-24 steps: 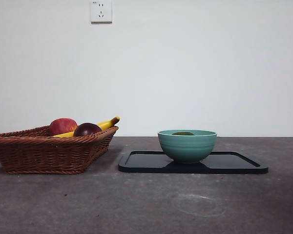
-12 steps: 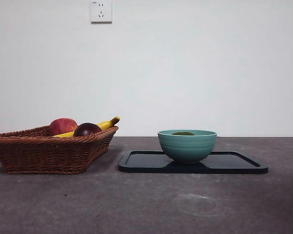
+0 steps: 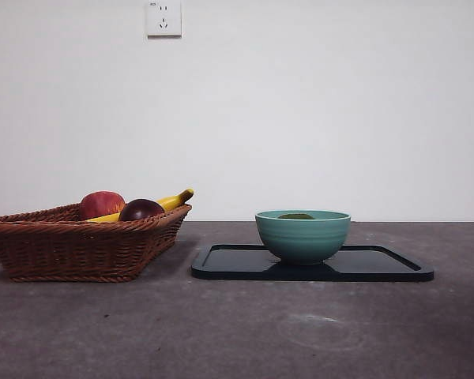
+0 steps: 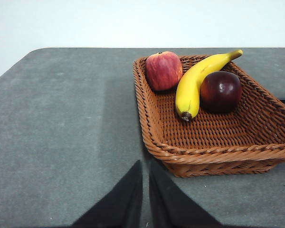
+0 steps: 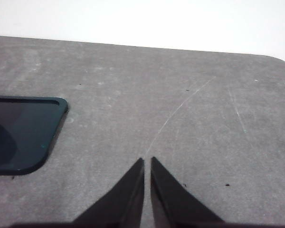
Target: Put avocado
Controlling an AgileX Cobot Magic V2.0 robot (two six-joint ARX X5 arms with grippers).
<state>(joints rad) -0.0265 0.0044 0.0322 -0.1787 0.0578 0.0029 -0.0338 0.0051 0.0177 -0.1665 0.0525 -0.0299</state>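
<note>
Nothing has shifted across the last second in the front view: the basket, bowl and tray sit exactly as they did, and no arm shows there. Read against the task, that stillness suggests the placing is already finished and both arms have pulled back to wait.

The avocado [image 3: 297, 215] lies inside the teal bowl [image 3: 302, 237], only its dark green top peeking over the rim. The bowl stands on the black tray [image 3: 379, 264], which rests on the grey bench [image 3: 237, 332]. The right wrist view catches just the right end of that tray and a sliver of the bowl's edge.

Well apart from the tray, the wicker basket [image 4: 213, 142] holds three fruits: a red apple [image 4: 164, 70] in a far corner, a banana [image 4: 194, 83] lying diagonally beside it, and a dark purple-brown round fruit [image 4: 221, 91] just beside the banana on its other side. None of these is the task's fruit, and no avocado is among them.

The left gripper [image 4: 146, 175] hangs above bare bench just outside the basket's near corner, its fingers pressed nearly together with only a thin slit between them, pinching nothing and touching nothing. The right gripper [image 5: 147, 171] hangs over open bench beside the tray's corner, its fingers likewise drawn together to a narrow slit, empty and clear of the tray.

With the avocado settled in the bowl and both grippers empty and away, I judge that little or nothing remains to do.
</note>
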